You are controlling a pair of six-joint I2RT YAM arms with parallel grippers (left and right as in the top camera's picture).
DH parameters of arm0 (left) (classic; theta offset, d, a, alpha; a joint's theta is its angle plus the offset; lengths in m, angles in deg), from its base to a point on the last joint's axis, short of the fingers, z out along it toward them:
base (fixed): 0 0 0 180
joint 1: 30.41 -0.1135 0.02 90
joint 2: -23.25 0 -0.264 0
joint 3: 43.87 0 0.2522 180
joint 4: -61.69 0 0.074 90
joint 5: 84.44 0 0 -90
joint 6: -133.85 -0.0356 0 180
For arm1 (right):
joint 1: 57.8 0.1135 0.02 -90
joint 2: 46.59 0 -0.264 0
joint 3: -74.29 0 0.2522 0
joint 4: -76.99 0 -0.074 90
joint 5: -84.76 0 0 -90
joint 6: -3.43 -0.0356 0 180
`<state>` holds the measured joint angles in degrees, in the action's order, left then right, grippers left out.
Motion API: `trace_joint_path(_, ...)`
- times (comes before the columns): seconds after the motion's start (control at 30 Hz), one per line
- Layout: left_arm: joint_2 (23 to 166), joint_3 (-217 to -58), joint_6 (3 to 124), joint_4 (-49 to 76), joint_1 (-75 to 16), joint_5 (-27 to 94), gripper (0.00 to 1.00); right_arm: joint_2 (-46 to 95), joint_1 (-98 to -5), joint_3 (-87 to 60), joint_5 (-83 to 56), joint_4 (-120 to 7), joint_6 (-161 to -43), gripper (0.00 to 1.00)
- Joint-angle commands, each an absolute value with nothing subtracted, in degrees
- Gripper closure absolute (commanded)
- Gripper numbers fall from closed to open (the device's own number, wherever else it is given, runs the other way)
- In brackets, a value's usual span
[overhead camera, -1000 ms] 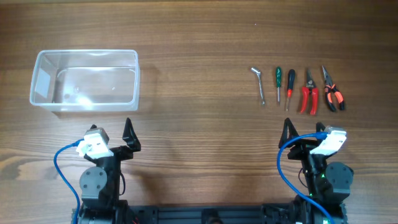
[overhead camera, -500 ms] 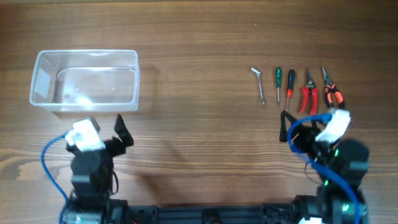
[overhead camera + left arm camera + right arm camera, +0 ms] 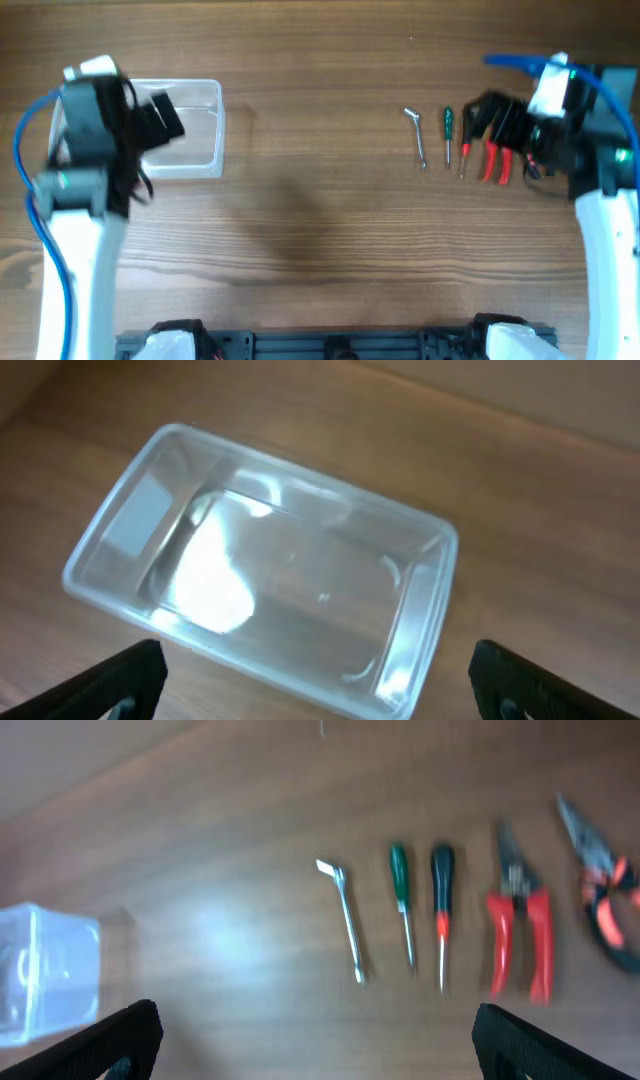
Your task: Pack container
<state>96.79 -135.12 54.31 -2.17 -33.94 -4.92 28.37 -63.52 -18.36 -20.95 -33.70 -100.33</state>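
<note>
**Overhead view.** A wooden tabletop [image 3: 320, 230] carries the clear container [image 3: 195, 140] at far left and a row of hand tools at right. The left arm reaches over the container's left half, and the left claw [image 3: 162, 113] hangs above its interior. From left to right the row reads: bent key [image 3: 418, 138], green-handled screwdriver [image 3: 447, 131], black-handled screwdriver [image 3: 463, 158], red-handled cutters [image 3: 492, 162]. The right claw [image 3: 487, 112] sits above the upper ends of the black-handled screwdriver and the cutters, and the arm hides the row's right end. How far the claws are spread cannot be judged from this view.

**Left wrist view.** The container fills the middle of the picture, lying flat on the tabletop at a slant, with a bright patch of glare on its floor. The two fingertips [image 3: 130, 675] show only at the lower corners, spread wide with nothing between them and clear of the rim.

**Right wrist view.** The picture is blurred. All the tools lie side by side, well apart from the container, one corner of which shows at the left edge. Orange-and-black pliers [image 3: 605, 905] end the row at right. This claw's fingertips [image 3: 125, 1040] are likewise spread wide and hold nothing.
</note>
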Motion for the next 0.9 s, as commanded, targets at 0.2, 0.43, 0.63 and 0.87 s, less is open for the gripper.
trace_joint_path(0.2,103.5,-146.2,53.7,-6.0,-35.4,3.3,0.0,29.7,-63.3,-20.2,-20.9,-35.6,-95.9,0.0)
trace_joint_path(0.43,105.1,-146.2,59.3,-7.4,-33.8,10.6,0.06,30.7,-63.2,-20.1,-17.0,-33.4,-100.2,0.0)
trace_joint_path(0.63,114.1,-146.2,49.6,-14.4,-25.9,4.0,0.02,32.3,-63.2,-20.1,-16.8,-33.0,-100.2,0.0)
trace_joint_path(0.87,127.0,-146.3,47.3,-14.8,-20.5,-2.0,0.0,33.3,-63.2,-20.1,-16.9,-32.6,-100.3,0.0)
